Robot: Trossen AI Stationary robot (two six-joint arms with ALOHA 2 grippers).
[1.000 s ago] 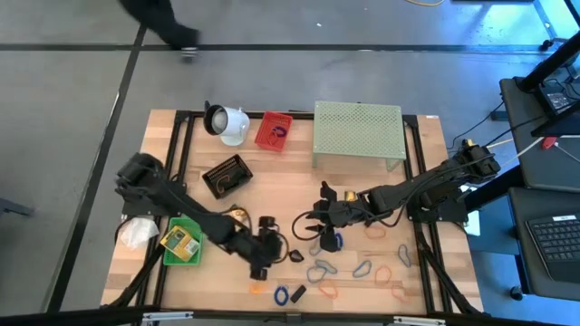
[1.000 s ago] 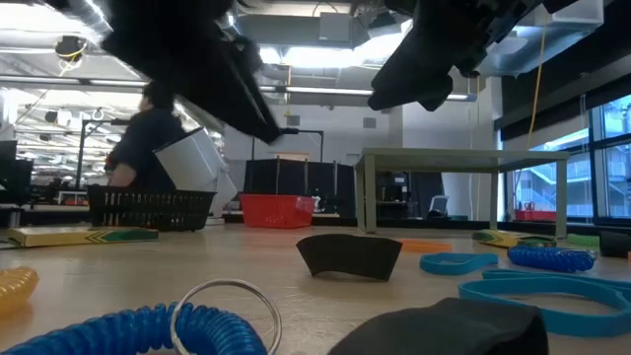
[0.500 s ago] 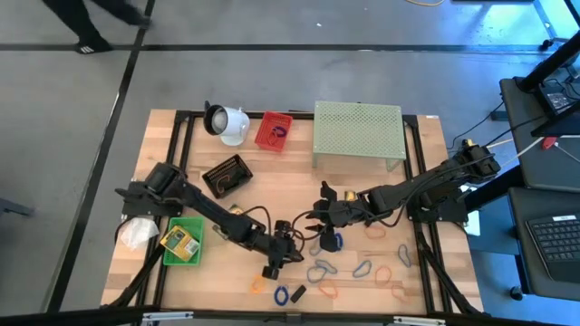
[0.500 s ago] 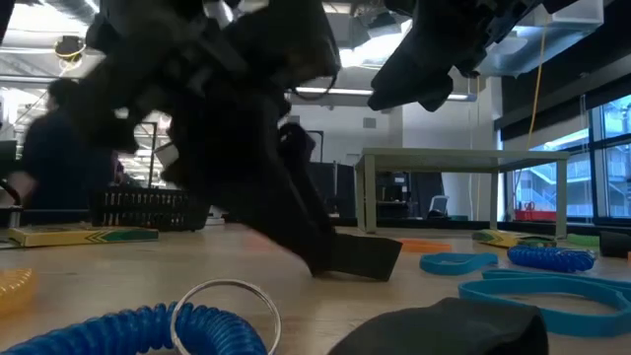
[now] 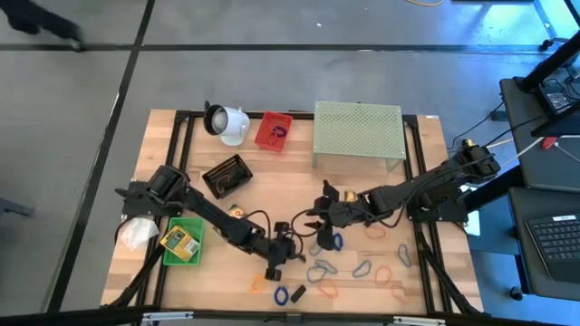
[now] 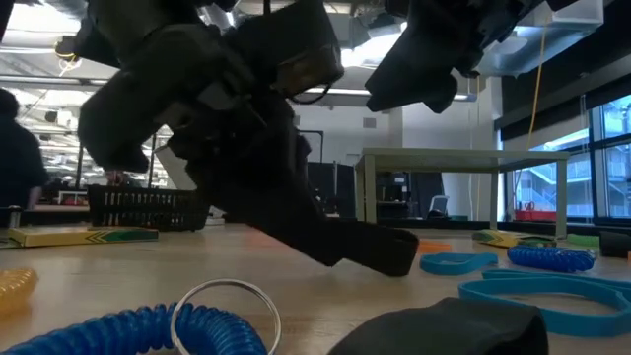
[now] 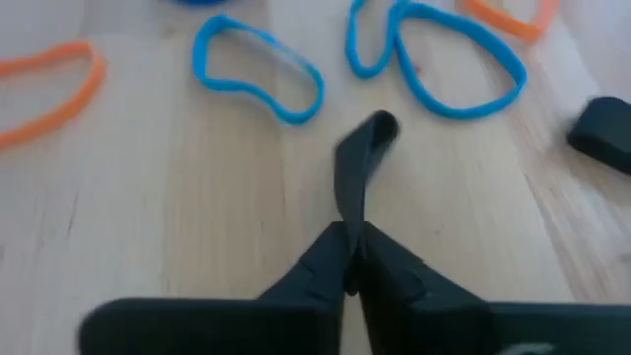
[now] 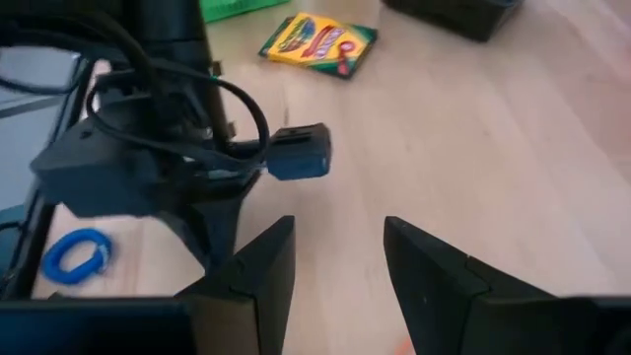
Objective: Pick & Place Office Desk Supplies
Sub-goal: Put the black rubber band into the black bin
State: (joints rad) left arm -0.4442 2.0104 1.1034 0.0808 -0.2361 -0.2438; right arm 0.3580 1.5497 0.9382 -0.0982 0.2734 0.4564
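Wooden table boards lie under both my arms. My left gripper is down near the front middle of the table, pinched tight on a small black band whose far end rests on the wood. Blue rubber bands and an orange rubber-band loop lie just past it. My right gripper hangs close by, above the table, fingers partly apart and holding nothing. A yellow crayon box lies flat farther off.
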